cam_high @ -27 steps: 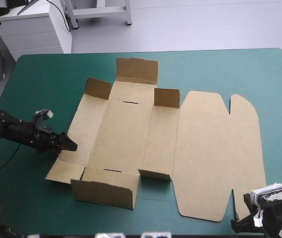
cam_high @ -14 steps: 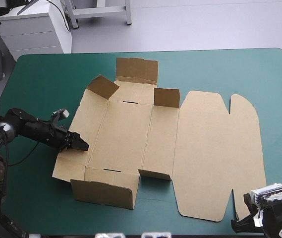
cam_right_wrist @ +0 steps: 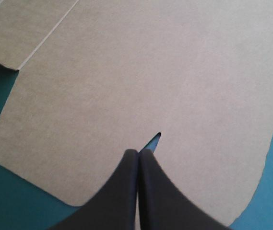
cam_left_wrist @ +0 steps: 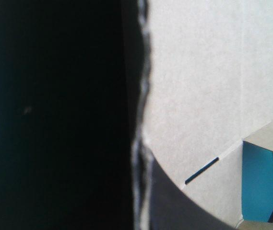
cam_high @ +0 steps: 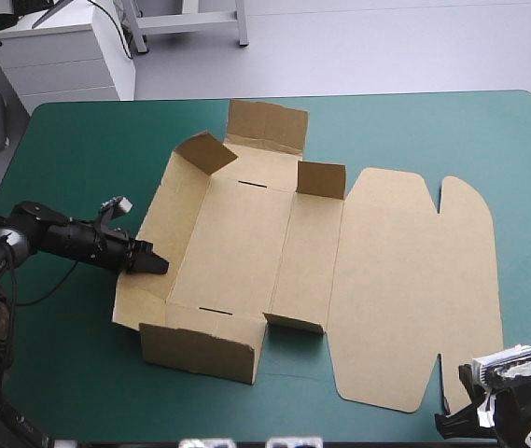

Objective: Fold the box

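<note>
We see the table [cam_high: 78, 149] with its teal-green cover, and the box [cam_high: 246, 233] lying across its middle, partly set up. Its base is flat on the cover. The far wall [cam_high: 265, 126] and the near wall [cam_high: 200, 347] stand up, and the left wall [cam_high: 160, 224] leans up off the cover. The lid [cam_high: 414, 289] lies flat to the right, reaching toward the table's near right corner.

The left gripper [cam_high: 156, 266] comes in low from the table's left and meets the left wall toward its near end. In its wrist view the wall's edge [cam_left_wrist: 142, 96] runs between the two black fingers, so we read the gripper as clamped on the box. One finger [cam_left_wrist: 189, 206] curves up on the inner side, with the base and a slot [cam_left_wrist: 202, 170] ahead of it; the outer side is all dark.

The right gripper [cam_right_wrist: 137, 152] is clenched on nothing, its fingers meeting in a point. It is at the lid's near edge, well apart from the walls. Just ahead of its tips is a small notch [cam_right_wrist: 154, 139] in the board, where the cover shows through.
</note>
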You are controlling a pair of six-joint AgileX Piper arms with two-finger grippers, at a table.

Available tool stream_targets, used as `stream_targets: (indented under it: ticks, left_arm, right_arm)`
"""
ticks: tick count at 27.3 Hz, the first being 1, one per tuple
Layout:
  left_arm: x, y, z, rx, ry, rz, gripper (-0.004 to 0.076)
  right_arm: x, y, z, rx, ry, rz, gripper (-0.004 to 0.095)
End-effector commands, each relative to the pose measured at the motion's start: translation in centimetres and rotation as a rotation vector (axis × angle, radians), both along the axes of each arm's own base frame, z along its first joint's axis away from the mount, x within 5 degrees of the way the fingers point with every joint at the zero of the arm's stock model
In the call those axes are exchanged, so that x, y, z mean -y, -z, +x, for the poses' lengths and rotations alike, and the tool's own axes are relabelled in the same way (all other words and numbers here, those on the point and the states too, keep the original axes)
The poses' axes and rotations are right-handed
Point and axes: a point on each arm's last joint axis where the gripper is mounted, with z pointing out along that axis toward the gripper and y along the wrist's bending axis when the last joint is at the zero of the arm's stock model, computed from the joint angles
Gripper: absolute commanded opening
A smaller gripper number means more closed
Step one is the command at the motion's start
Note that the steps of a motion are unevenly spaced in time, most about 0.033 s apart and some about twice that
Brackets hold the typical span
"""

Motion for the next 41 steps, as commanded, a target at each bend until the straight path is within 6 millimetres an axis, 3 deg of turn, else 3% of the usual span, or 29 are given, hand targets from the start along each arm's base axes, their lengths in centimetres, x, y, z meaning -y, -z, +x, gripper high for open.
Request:
stream_targets:
  ticks: [1,7,13,18,29,36,41]
  left_arm:
    - [2.4,-6.0,1.0,0.18,0.092,-0.094,-0.0008]
    - [7.6,-15.0,2.5,0.464,0.303,0.2,-0.0008]
    - [11.1,-21.1,1.9,0.704,0.421,0.442,-0.0008]
    - [13.8,-24.5,0.7,0.873,0.474,0.581,-0.0008]
    - [18.0,-25.3,-0.9,1.09,0.637,0.997,-0.0008]
    - [20.6,-26.0,-1.8,1.271,0.718,1.015,-0.0008]
    - [21.6,-24.5,-2.3,1.286,0.855,1.036,-0.0008]
  right_arm:
    - [-0.1,-1.1,0.4,0.069,0.001,0.016,-0.0019]
    - [-0.1,-1.1,0.4,0.069,0.001,0.016,-0.0019]
    - [-0.1,-1.1,0.4,0.069,0.001,0.016,-0.0019]
    - [-0.1,-1.1,0.4,0.069,0.001,0.016,-0.0019]
    - [-0.1,-1.1,0.4,0.069,0.001,0.016,-0.0019]
    - [-0.1,-1.1,0.4,0.069,0.001,0.016,-0.0019]
    - [-0.1,-1.1,0.4,0.069,0.001,0.016,-0.0019]
